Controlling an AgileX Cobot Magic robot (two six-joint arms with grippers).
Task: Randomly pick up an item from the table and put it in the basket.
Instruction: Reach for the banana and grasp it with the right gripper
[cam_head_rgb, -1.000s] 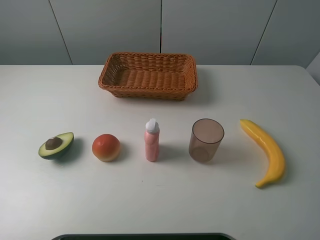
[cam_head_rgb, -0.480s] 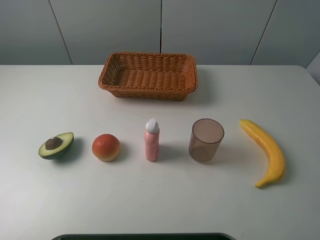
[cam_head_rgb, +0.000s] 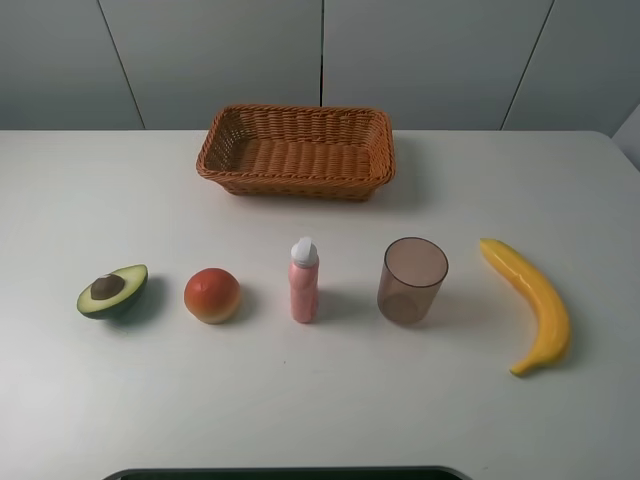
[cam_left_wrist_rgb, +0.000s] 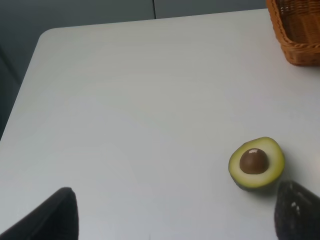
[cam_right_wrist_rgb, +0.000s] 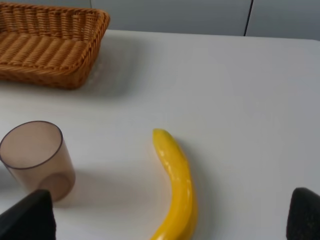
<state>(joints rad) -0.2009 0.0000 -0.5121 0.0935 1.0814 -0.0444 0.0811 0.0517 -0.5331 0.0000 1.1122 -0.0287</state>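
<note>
At the right end of the near row, the banana is laid flat on the table. It is bowed toward the right, with one tip pointing far-left and the other pointing near. Left of it, and not touching it, the translucent brown cup is stood upright. Further left, the pink bottle, the round orange-red fruit and the halved avocado are set in the same row, each apart from its neighbour. The basket is placed at the far side of the table, behind the bottle and cup and well apart from the row.

A band of bare tabletop is seen between the row and the basket. More bare surface is seen from the banana to the table's right edge, and along the near side in front of the row.

The left gripper is shown with its fingers spread wide and empty, and the avocado is seen close to one fingertip. The right gripper is likewise spread wide and empty, with the banana and cup lying ahead of it
</note>
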